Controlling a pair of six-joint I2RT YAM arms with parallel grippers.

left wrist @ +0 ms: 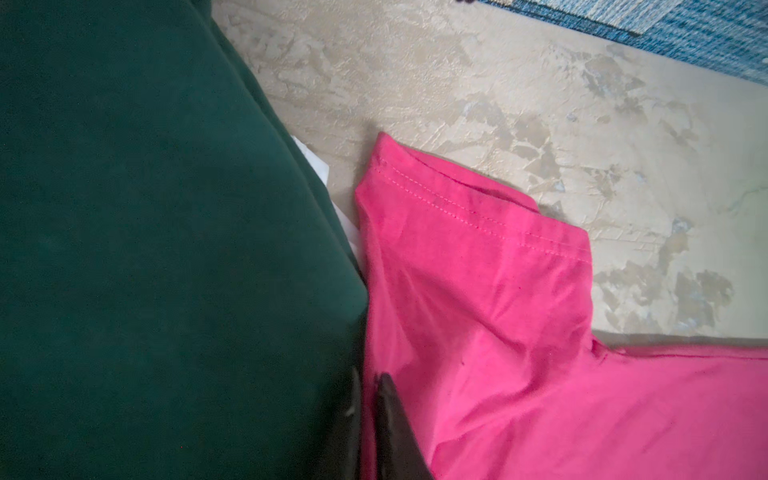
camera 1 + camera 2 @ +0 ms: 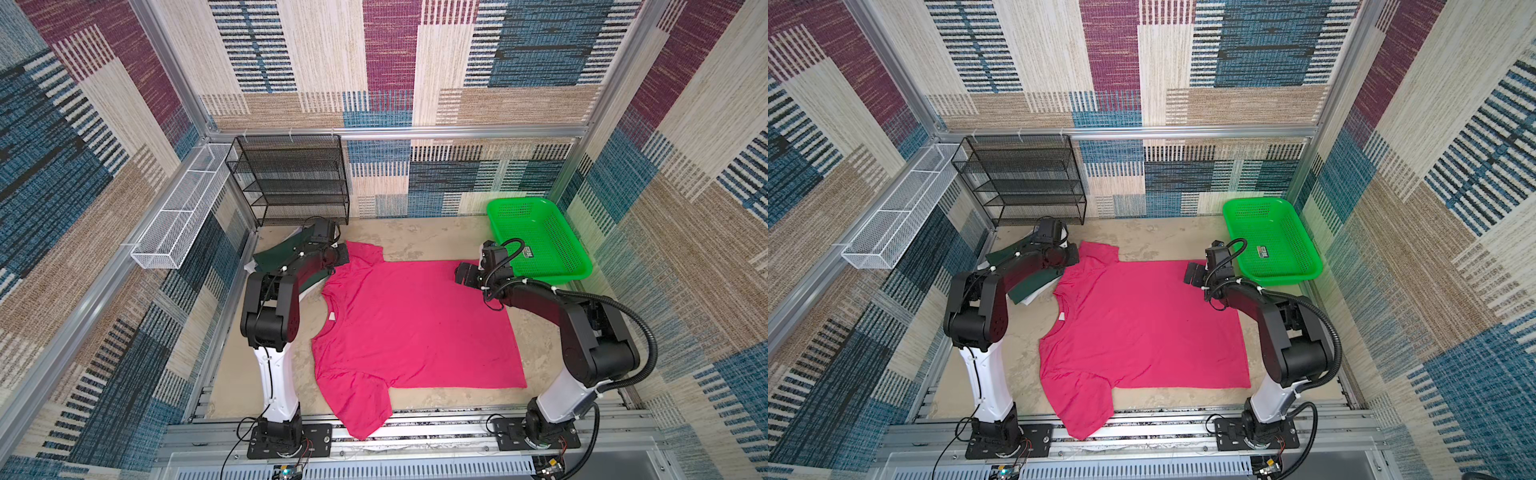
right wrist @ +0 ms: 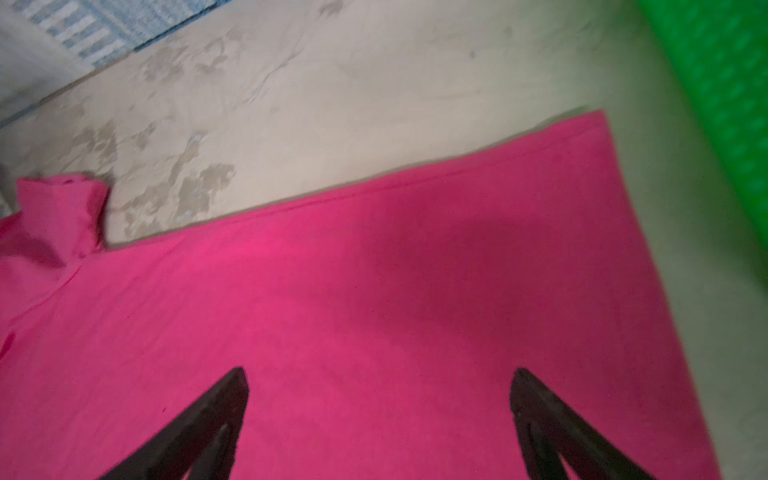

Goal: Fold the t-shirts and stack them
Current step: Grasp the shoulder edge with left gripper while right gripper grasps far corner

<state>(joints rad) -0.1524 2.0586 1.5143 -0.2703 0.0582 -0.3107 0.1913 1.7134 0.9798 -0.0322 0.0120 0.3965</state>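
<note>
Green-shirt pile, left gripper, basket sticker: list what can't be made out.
- White t-shirts: only slivers show under the dark green t-shirt, left wrist view; uncountable.
- Left gripper: shut on the pink t-shirt; the pinch is too dark to see in top views, the left wrist view's edge crops its fingers.
- Sticker in the green basket: too small to read in both top views.

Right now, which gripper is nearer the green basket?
Right. The right gripper hangs open over the pink t-shirt corner next to the green basket. The left gripper is at the shirt's other end, closed at its far sleeve beside the dark green t-shirt.
</note>
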